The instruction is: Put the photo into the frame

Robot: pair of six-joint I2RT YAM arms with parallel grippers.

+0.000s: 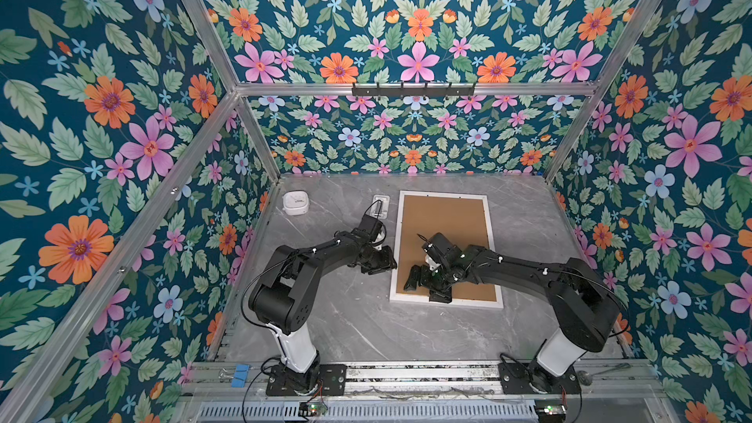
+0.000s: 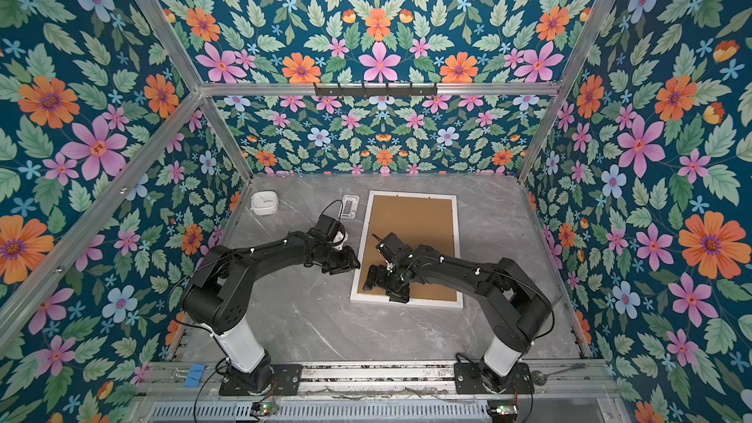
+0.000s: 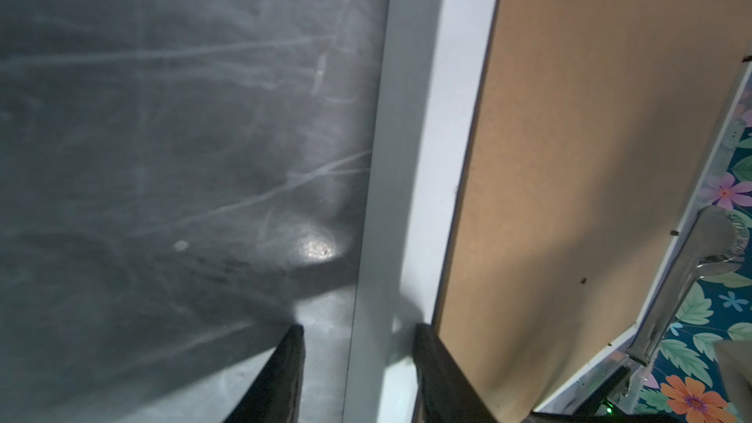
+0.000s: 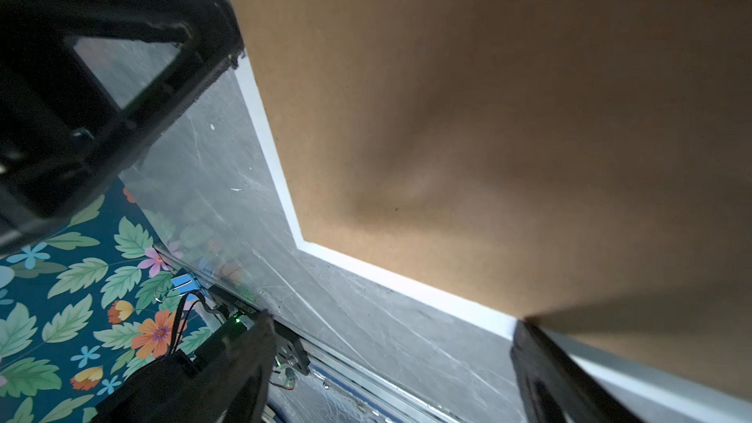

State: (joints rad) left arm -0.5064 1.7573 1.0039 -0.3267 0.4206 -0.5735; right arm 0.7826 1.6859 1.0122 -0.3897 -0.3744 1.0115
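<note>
Frame point(image 1: 480, 303), white and lying flat on the grey marble table point(image 1: 346, 311), sits right of centre in both top views. Its opening is filled by the brown backing board point(image 1: 445, 225), and the photo is out of sight in every view. At the frame's left rim the left gripper point(image 1: 388, 263) has its fingers point(image 3: 431, 360) parted, straddling that rim without clamping it. Over the board's lower left corner the right gripper point(image 1: 423, 291) is spread wide and grasps nothing.
</note>
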